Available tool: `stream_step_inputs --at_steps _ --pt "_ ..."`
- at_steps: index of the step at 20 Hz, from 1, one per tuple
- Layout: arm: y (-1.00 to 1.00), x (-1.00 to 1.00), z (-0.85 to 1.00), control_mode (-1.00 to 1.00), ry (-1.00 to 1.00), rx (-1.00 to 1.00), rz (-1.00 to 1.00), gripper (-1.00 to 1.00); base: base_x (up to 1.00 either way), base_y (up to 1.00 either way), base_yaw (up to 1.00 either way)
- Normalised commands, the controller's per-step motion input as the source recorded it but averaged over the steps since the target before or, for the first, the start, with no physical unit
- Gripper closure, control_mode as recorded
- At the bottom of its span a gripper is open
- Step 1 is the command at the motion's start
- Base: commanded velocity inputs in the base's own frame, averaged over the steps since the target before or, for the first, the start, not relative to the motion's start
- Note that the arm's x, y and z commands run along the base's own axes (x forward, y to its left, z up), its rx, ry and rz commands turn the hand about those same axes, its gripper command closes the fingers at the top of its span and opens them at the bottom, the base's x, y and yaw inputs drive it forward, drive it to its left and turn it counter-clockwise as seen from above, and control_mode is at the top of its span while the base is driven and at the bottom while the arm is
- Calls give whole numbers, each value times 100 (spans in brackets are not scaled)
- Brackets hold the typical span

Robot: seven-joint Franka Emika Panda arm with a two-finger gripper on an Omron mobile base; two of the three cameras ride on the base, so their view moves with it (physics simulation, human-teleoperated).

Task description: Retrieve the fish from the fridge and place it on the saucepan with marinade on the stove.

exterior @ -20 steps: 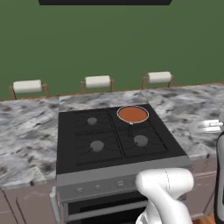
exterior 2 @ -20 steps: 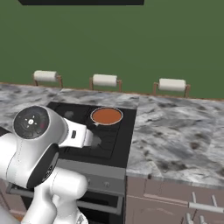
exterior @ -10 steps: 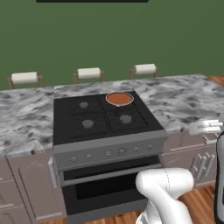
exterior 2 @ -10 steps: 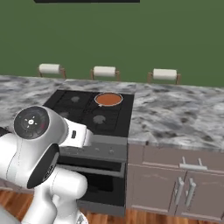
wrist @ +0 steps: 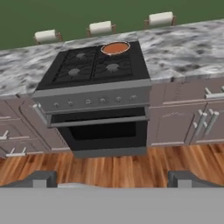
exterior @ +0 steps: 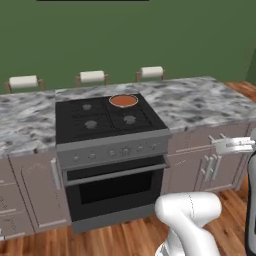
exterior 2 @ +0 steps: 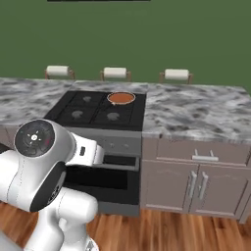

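The saucepan (exterior: pixel 123 101) (exterior 2: pixel 120 98) (wrist: pixel 115 47) sits on the back right burner of the black stove (exterior: pixel 85 131) (exterior 2: pixel 78 105) (wrist: pixel 131 65). A flat orange-red disc of marinade (wrist: pixel 114 48) fills it. My gripper (wrist: pixel 116 179) is open, its two dark fingertips (wrist: pixel 43 177) standing wide apart with nothing between them. It hangs well back from the stove front, over the wooden floor, facing the oven. The fish and the fridge are out of view.
A grey marble counter (exterior: pixel 200 102) (exterior 2: pixel 196 110) runs on both sides of the stove, with three white padded stool backs behind it. Cabinet doors with handles (exterior 2: pixel 196 184) and the oven door (exterior: pixel 112 185) face me. Wooden floor (wrist: pixel 113 164) lies between.
The whole picture has shifted: the base has backed away from the stove, which now looks farther off, with the oven, cabinets and floor in view. The gripper stays open.
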Motion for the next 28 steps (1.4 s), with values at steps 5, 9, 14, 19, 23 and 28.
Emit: stream_step_inputs --at_steps 5,9,14,19,23,28 --pt "0 0 0 100 0 0 0 -100 -23 -1 -25" --pt "0 0 0 100 0 0 0 -100 1 0 -37" --pt "0 0 0 100 0 0 0 -100 6 0 -49" --pt "0 0 0 100 0 0 0 -100 0 0 -52" --pt "0 0 0 100 0 0 0 -100 0 0 -50" --pt "0 0 0 100 0 0 0 -100 0 0 -49"
